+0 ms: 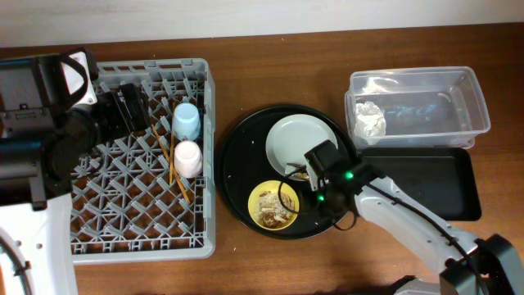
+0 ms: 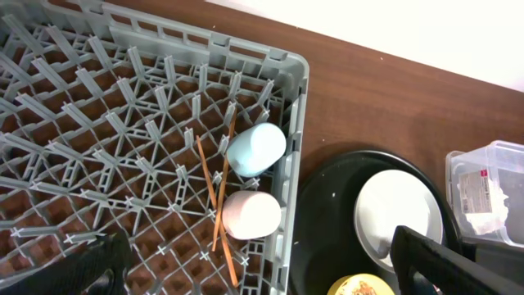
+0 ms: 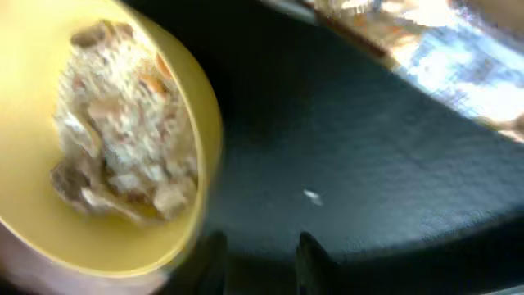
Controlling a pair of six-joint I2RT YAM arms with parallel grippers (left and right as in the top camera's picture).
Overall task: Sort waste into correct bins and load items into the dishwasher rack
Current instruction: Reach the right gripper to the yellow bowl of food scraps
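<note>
Step in hand: the long gold-brown foil wrapper (image 3: 409,33) is judged to be the next piece of waste to be picked up.
Wrapper: it is seen on the large round black tray (image 1: 237,176), at the rim of the pale grey-white round plate (image 1: 299,139), near the yellow bowl (image 1: 274,205) of beige food scraps (image 3: 123,139).
Right claw (image 3: 259,262): narrowly parted, with nothing held. The wrapper lies ahead and to its right, and the bowl is close on its left.
Advice: the fingers should be lowered astride the foil and kept clear of the bowl's rim, so that no scraps are tipped out.
Left claw (image 2: 266,258): spread wide and empty, held over the large square grey plastic crate (image 2: 295,98).
</note>
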